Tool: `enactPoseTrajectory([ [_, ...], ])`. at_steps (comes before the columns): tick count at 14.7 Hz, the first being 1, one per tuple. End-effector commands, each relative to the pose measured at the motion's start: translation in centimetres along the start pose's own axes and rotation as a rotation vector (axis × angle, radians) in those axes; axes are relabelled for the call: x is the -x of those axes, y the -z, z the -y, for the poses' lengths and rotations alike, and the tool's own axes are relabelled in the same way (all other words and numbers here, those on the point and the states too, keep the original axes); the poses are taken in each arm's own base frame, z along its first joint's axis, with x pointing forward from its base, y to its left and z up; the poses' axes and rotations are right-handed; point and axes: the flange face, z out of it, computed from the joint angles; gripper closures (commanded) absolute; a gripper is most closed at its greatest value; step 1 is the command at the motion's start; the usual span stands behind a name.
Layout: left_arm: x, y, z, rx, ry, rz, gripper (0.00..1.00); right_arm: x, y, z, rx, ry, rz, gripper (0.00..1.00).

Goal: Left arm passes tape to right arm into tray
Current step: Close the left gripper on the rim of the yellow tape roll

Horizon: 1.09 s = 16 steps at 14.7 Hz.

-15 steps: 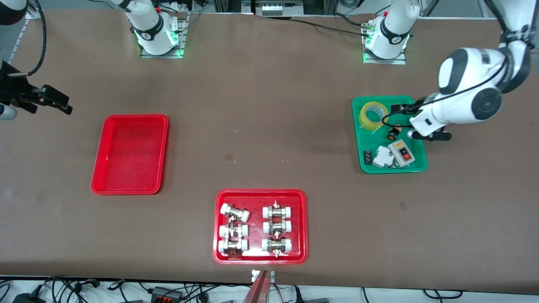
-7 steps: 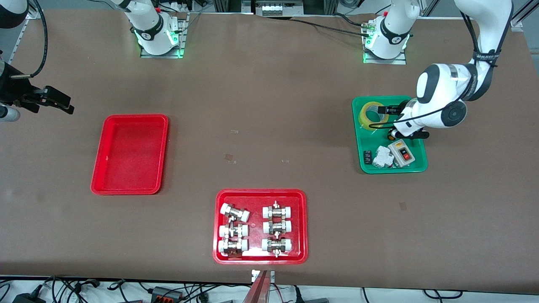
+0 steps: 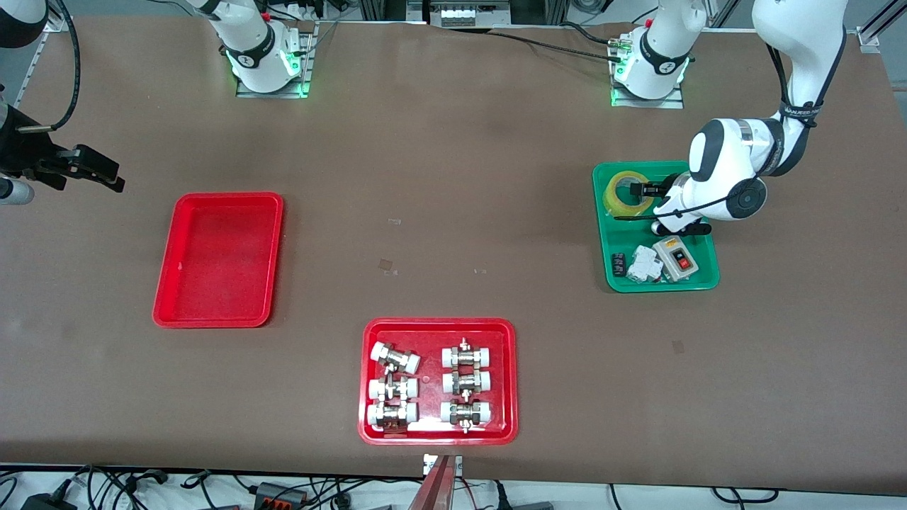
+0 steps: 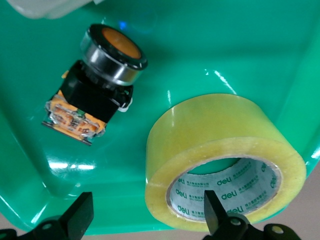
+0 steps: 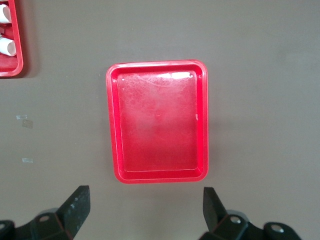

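The yellow tape (image 3: 623, 193) lies flat in the green tray (image 3: 662, 287) at the left arm's end of the table. My left gripper (image 3: 640, 190) is low over it and open. In the left wrist view the left gripper (image 4: 147, 215) straddles the wall of the tape (image 4: 220, 145), with one fingertip (image 4: 212, 207) over the white core and the other outside the roll. The plain red tray (image 3: 220, 255) lies empty at the right arm's end. My right gripper (image 3: 99, 173) waits open in the air beside it; the right wrist view shows the right gripper (image 5: 144, 205) empty above the tray (image 5: 157, 125).
The green tray also holds an orange push button (image 4: 107, 50), a grey switch box (image 3: 677, 256) and a white breaker (image 3: 645, 265). A red tray of pipe fittings (image 3: 439, 323) lies near the table's front edge, nearer to the front camera than both other trays.
The left arm has come down and moved its gripper across the green tray onto the tape. The right arm has not moved.
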Motion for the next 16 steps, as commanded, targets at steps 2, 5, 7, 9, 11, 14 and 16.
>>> enactPoseTrajectory([
  [2,0.2,0.0,0.2,0.020,-0.008,-0.007,0.45,0.0,0.1,-0.2,0.004,0.001,0.000,0.00],
  [5,0.2,0.0,0.0,0.038,0.003,-0.002,0.71,-0.1,0.1,-0.2,0.004,-0.001,-0.001,0.00],
  [7,0.3,0.0,0.0,0.042,0.004,-0.001,0.78,-0.2,-0.2,-0.3,0.003,-0.002,0.003,0.00],
  [9,0.2,0.1,0.0,0.043,0.004,-0.002,0.84,-0.2,-0.3,-0.4,0.002,-0.004,0.005,0.00],
  [11,0.2,0.3,-0.1,0.044,0.003,-0.005,0.88,-0.2,-0.3,-0.4,0.002,-0.004,0.005,0.00],
  [14,-0.4,3.6,-0.7,0.047,-0.012,-0.007,0.88,-0.2,-0.3,-0.4,0.002,-0.004,0.005,0.00],
  [16,-1.1,8.5,-1.6,0.055,-0.032,0.017,0.88,-0.2,-0.3,-0.4,0.002,-0.004,0.005,0.00],
])
